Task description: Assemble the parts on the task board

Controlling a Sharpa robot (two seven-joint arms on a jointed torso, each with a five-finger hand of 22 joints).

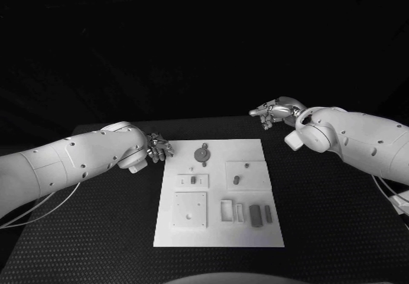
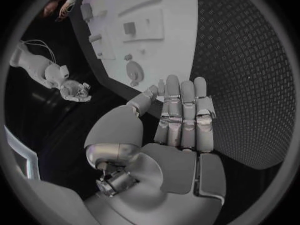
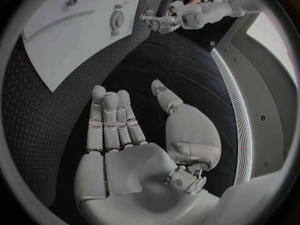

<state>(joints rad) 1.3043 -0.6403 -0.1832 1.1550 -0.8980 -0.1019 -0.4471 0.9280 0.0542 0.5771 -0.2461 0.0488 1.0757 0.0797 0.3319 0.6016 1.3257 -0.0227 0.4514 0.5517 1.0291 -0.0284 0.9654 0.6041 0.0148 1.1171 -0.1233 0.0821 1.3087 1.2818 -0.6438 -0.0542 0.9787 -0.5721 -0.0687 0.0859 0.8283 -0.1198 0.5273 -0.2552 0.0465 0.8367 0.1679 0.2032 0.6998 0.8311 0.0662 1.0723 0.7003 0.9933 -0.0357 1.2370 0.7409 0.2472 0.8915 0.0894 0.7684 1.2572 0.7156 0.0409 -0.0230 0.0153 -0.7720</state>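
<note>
The left hand holds a small part between thumb and finger; the right is empty, fingers straight and side by side. Left hand (image 1: pixel 156 147) hovers at the board's (image 1: pixel 217 234) far left corner; right hand (image 1: pixel 274 111) hangs beyond its far right corner, apart from it. On the board lie a round part (image 1: pixel 202 154) at the far end and grey bars (image 1: pixel 256 215) near the front right.

No text, label, brand, number or sign can be read anywhere in these views. The task board (image 1: pixel 250 232) carries only plain raised blocks and small parts, with no lettering that can be made out, and the arms and hands bear no markings that can be read.
</note>
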